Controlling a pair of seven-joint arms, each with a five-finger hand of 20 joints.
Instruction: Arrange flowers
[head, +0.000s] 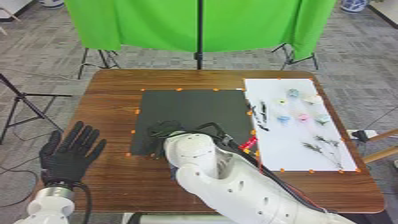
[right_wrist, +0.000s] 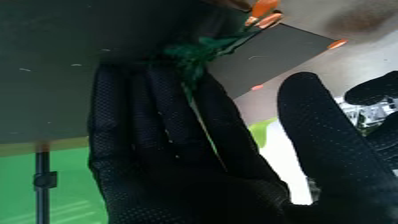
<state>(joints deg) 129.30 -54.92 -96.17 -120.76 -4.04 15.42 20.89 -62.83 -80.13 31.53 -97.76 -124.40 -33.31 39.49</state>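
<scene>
While green cloth (head: 155, 25) backs brown table (head: 115, 175), left hand (head: 67, 159) spread, right hand (head: 166, 130) straight-fingered

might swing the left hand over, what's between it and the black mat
From the left hand to the black mat: brown tabletop, then small orange marks, in the head view.

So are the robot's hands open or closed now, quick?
Left hand: open, fingers straight.
Right hand: open, fingers straight; green leafy sprig at the fingertips, can't tell if held.
</scene>
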